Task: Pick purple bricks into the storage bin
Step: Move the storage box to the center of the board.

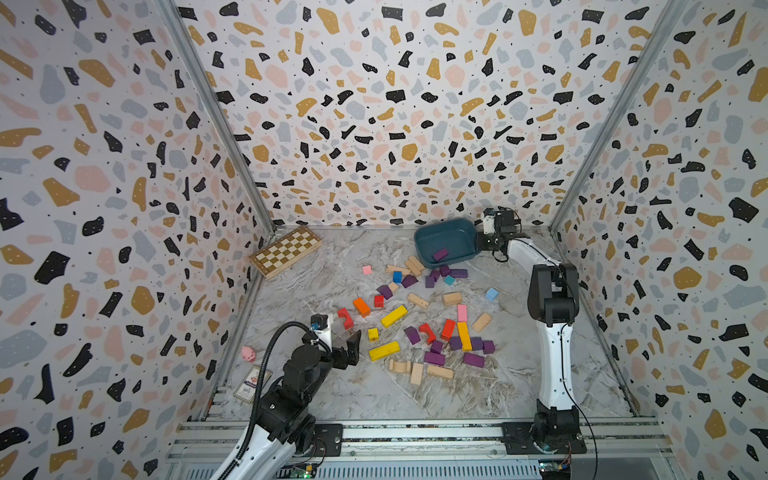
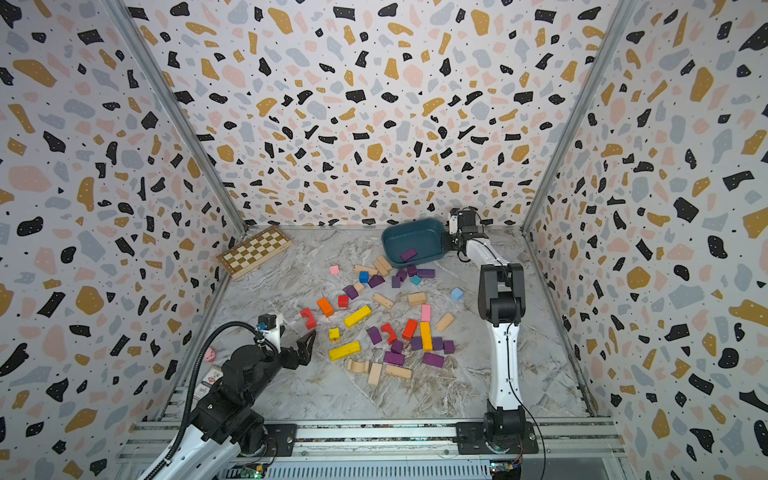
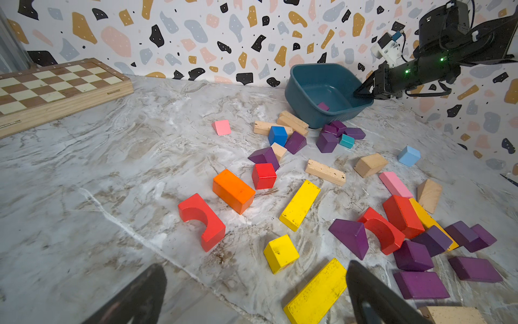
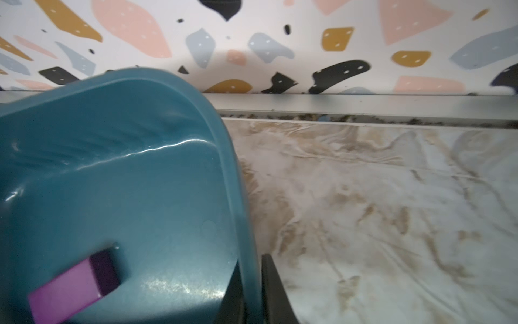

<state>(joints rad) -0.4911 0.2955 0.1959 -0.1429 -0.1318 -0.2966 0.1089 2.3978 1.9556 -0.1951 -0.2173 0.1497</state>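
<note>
Marbled tabletop (image 1: 332,257) strewn with purple bricks (image 1: 434,358), one inside the tilted far-side storage bin (image 1: 446,237), whose rim the right gripper (image 4: 251,270) pinches and should drag low and slowly; left gripper (image 3: 255,266) hovers spread.

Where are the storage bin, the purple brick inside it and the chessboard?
storage bin (image 1: 446,240): in a top view, on its bare inner floor.
purple brick (image 4: 66,289): right wrist view, on its lit top face.
chessboard (image 1: 286,250): in a top view, middle of the chequered top.
</note>
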